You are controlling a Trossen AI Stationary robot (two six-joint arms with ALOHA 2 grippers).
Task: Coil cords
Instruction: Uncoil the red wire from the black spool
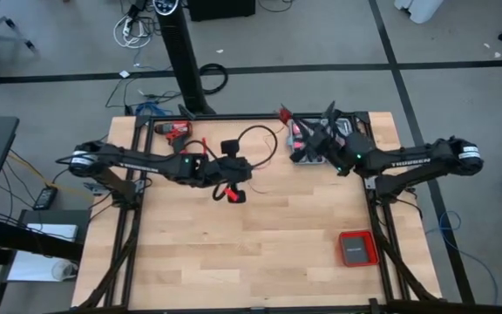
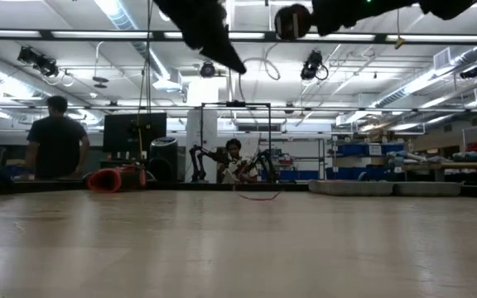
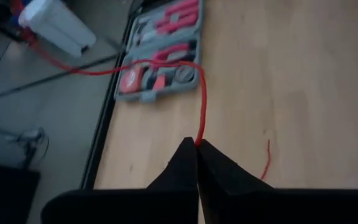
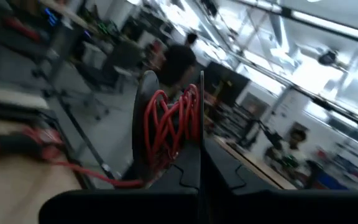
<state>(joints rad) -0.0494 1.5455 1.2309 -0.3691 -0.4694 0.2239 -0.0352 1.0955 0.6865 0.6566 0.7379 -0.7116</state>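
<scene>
A thin red cord runs from my left gripper across the wooden table, past an open tool kit, and off beyond the table's edge. A loose red end lies on the wood beside the gripper. My left gripper is shut on this cord near the table's middle. My right gripper is at the far right, over the tool kit. It is shut on a black spool wound with red cord. In the low view both arms hang high above the table, and the spool is clear of it. My left gripper pinches the red cord between its two fingertips, a single strand. The cord leaves the tips and runs away toward the tool kit, gently curved and not taut. My right gripper holds the spool by one thin black flange, which stands up from between the shut fingers. The wound red cord sits beside the fingers. The spool is lifted clear of the table, and a red strand trails down from it.
A red drill lies at the far left of the table. A black cable loop on my left arm hangs above the table, and a red box sits near the right front. There is bare wood toward the near edge. People stand in the room beyond the table.
</scene>
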